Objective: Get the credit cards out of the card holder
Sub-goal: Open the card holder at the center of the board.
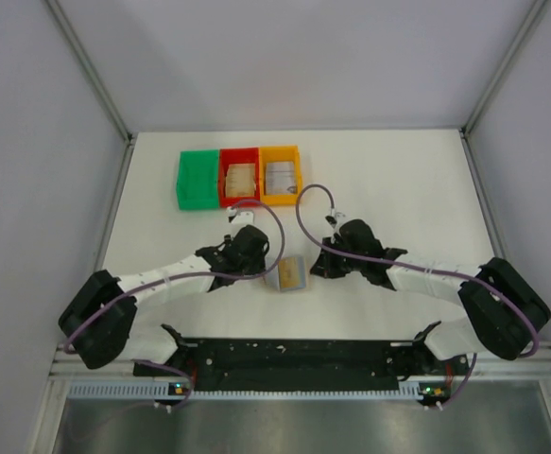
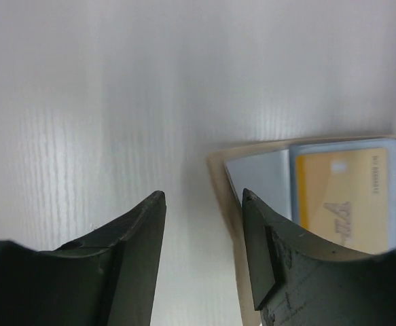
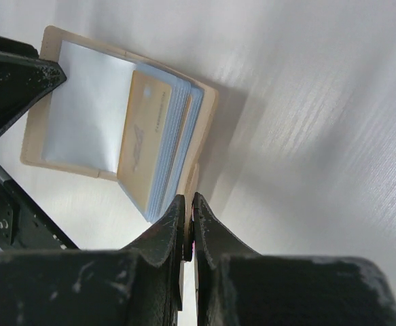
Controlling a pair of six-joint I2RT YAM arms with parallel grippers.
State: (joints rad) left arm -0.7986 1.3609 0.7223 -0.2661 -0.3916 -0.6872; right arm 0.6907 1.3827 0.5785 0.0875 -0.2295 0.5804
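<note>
The card holder [image 1: 287,274] lies open on the table between my two grippers, tan outside with blue-grey sleeves. A yellowish credit card [image 2: 344,197] tops its raised right-hand stack [image 3: 147,129], and a blank, pale panel lies flat on the other half. My left gripper [image 2: 203,195] is open over bare table at the holder's left edge [image 2: 218,170], its right fingertip just over that edge and nothing between the fingers. My right gripper [image 3: 187,200] is shut, with the tan cover's edge [image 3: 196,163] running into its tips.
At the back stand three bins in a row: green [image 1: 197,178], red [image 1: 240,177] with tan cards in it, and orange [image 1: 280,175] with grey cards. White walls close in the table on both sides. Cables loop above each wrist.
</note>
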